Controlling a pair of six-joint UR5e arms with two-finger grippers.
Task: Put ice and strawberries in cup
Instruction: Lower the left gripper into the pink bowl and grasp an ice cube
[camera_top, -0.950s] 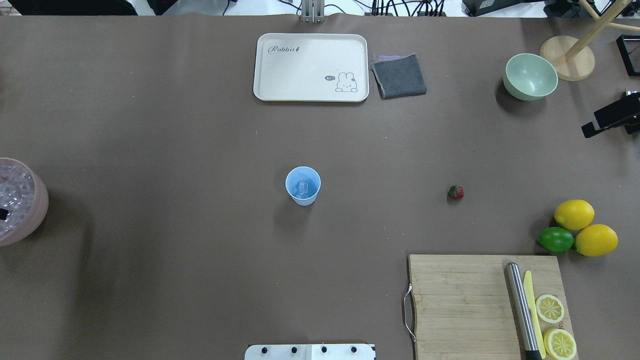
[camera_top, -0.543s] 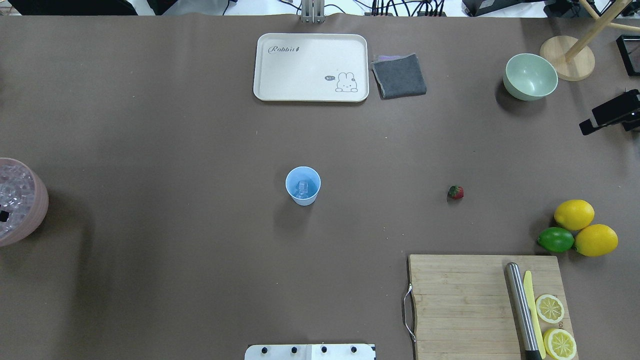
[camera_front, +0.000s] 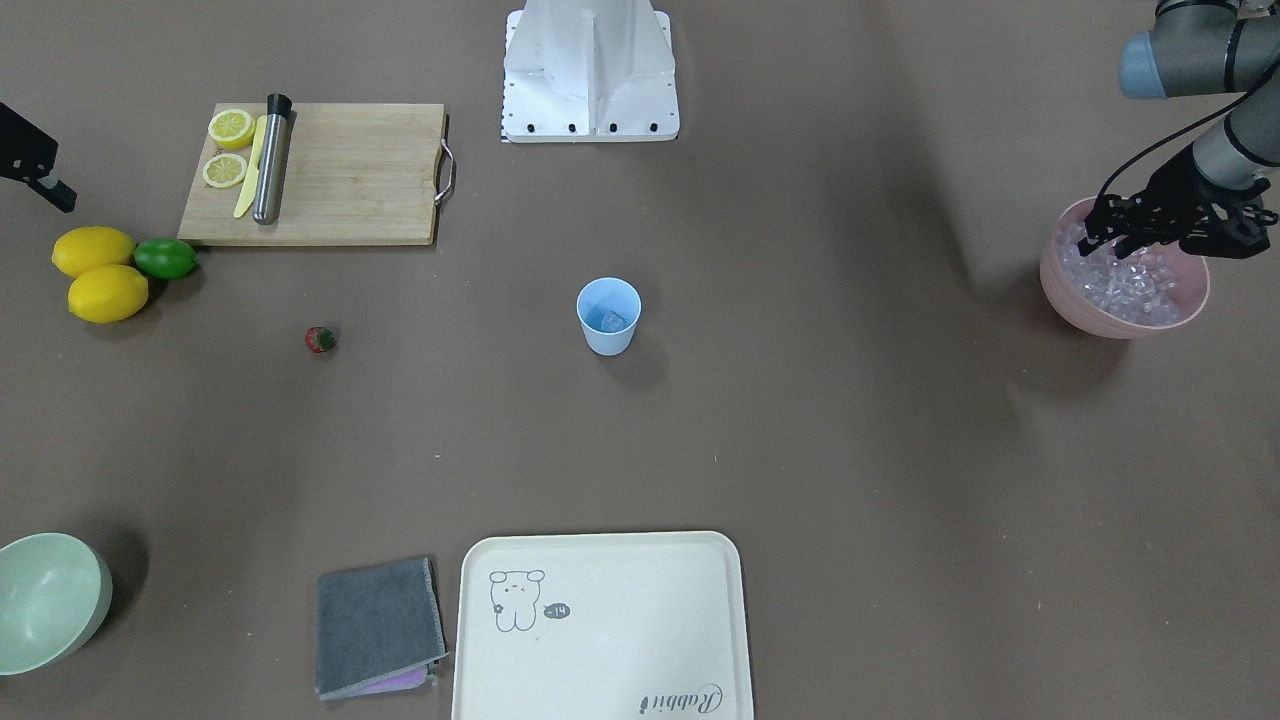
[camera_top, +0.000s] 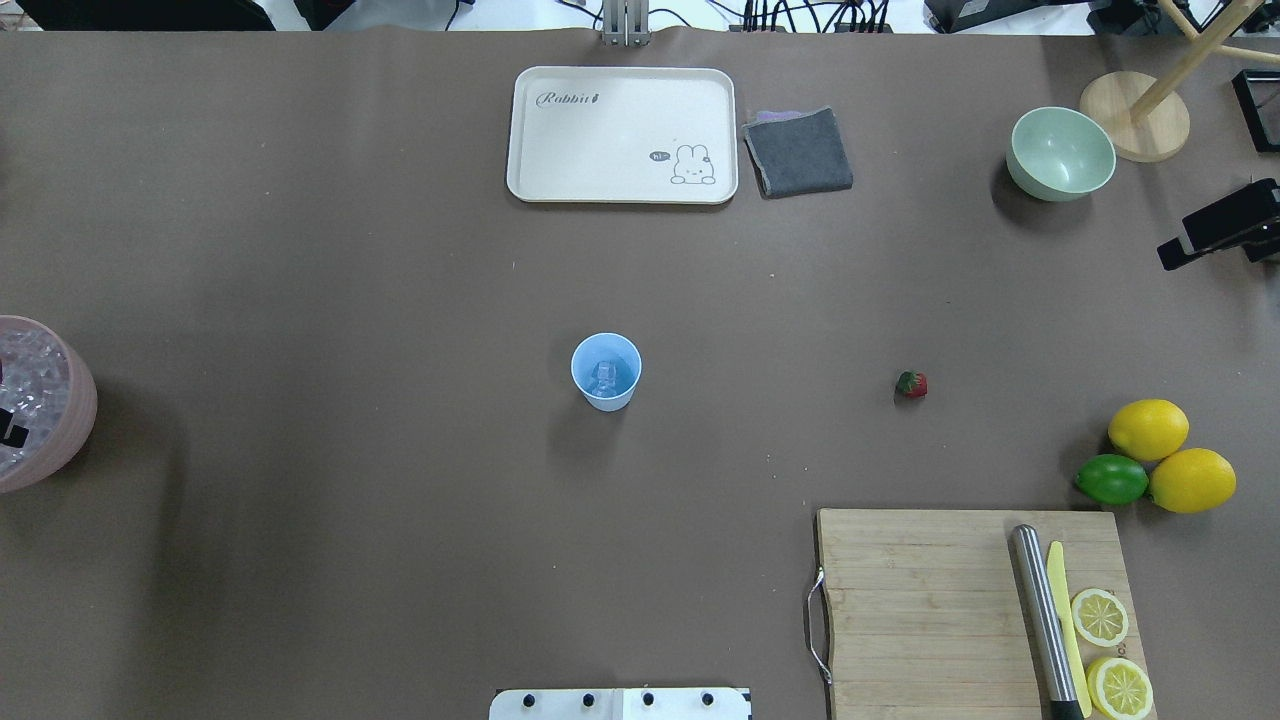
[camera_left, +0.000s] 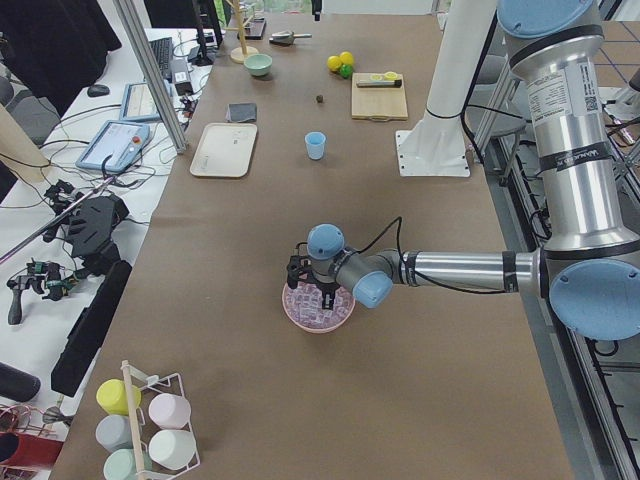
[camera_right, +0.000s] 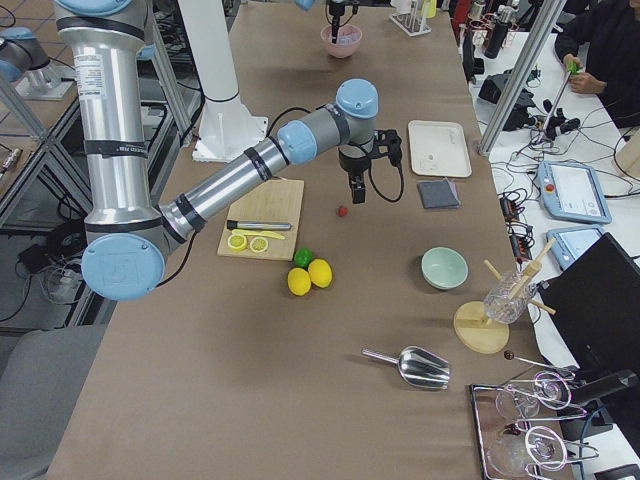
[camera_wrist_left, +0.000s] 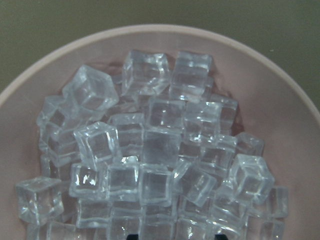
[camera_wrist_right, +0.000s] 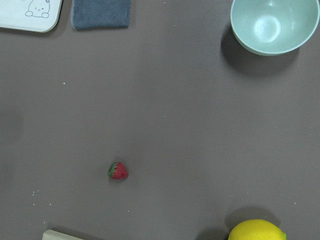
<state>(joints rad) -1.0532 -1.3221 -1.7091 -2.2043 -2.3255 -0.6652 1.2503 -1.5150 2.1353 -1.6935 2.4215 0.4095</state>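
Note:
The light blue cup (camera_top: 606, 370) stands upright mid-table with an ice cube (camera_top: 604, 376) inside. A pink bowl (camera_front: 1120, 325) at the table's left end is full of clear ice cubes (camera_wrist_left: 150, 150). My left gripper (camera_front: 1160, 235) hangs just over that ice, jaws apart, holding nothing; only its tips show at the bottom edge of the left wrist view. The red strawberry (camera_top: 911, 384) lies on the table right of the cup and shows in the right wrist view (camera_wrist_right: 118, 171). My right gripper (camera_top: 1200, 245) is at the right edge, well above the table; its jaws are wide open.
A wooden cutting board (camera_top: 920, 600) with a knife and lemon halves sits front right. Two lemons (camera_top: 1148, 428) and a lime (camera_top: 1110, 479) lie beside it. A pale green bowl (camera_top: 1061, 152), a white tray (camera_top: 620, 135) and a grey cloth (camera_top: 798, 150) are at the far side.
The right gripper shifted slightly at the right edge, then held still. A little more of the left gripper's tip shows over the pink bowl. Cup and strawberry have not moved.

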